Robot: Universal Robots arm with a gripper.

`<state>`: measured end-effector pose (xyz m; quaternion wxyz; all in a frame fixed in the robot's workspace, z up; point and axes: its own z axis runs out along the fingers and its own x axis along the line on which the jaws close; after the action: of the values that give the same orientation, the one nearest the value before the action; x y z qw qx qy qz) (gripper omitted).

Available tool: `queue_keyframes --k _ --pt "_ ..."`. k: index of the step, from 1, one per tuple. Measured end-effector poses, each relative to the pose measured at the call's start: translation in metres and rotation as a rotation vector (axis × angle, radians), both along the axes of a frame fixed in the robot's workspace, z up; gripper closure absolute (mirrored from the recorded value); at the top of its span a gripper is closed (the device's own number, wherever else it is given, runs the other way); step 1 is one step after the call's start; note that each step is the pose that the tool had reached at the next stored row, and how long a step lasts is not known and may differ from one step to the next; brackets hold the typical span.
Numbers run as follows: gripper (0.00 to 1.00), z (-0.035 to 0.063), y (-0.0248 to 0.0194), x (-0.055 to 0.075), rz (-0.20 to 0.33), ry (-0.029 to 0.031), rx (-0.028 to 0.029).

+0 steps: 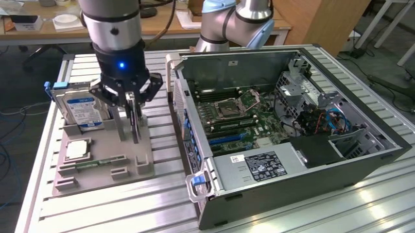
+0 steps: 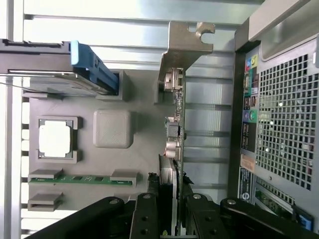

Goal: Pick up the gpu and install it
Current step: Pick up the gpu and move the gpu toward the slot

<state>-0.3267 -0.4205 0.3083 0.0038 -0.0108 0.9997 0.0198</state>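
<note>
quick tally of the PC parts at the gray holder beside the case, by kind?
hard drive: 1
gpu: 1
CPU: 1
memory stick: 1
Total: 4

Your counter (image 1: pixel 110 213) is a silvery metal top, ribbed with long parallel grooves. Directly on it, toward the exterior view's left, sits a grey parts holder (image 1: pixel 139 170). Just beside that, toward the exterior view's right, the open computer case (image 1: pixel 285 189) lies on its side with its rear panel facing the holder.
</note>
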Motion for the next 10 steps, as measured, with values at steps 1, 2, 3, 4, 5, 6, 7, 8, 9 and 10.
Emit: queue_keyframes --k 1,2,3,4,5,6,7,8,9,10 --pt "0.73 0.0044 0.0 0.0 0.0 0.0001 0.0" --pt "0.73 0.0089 0.0 0.0 0.0 0.0 0.0" --pt "0.73 0.0138 0.0 0.0 0.0 0.0002 0.0" --pt "0.73 0.0183 0.0 0.0 0.0 0.0001 0.0" --pt "0.73 0.0228 0.0 0.0 0.0 0.0 0.0" --pt "0.73 0.0273 0.0 0.0 0.0 0.0001 0.0" --pt "0.73 0.0319 0.0 0.0 0.0 0.0001 0.0" --pt "0.73 0.0364 0.0 0.0 0.0 0.0 0.0" --pt "0.73 0.0408 0.0 0.0 0.0 0.0 0.0" --pt "0.73 0.0454 0.0 0.0 0.0 0.0001 0.0"
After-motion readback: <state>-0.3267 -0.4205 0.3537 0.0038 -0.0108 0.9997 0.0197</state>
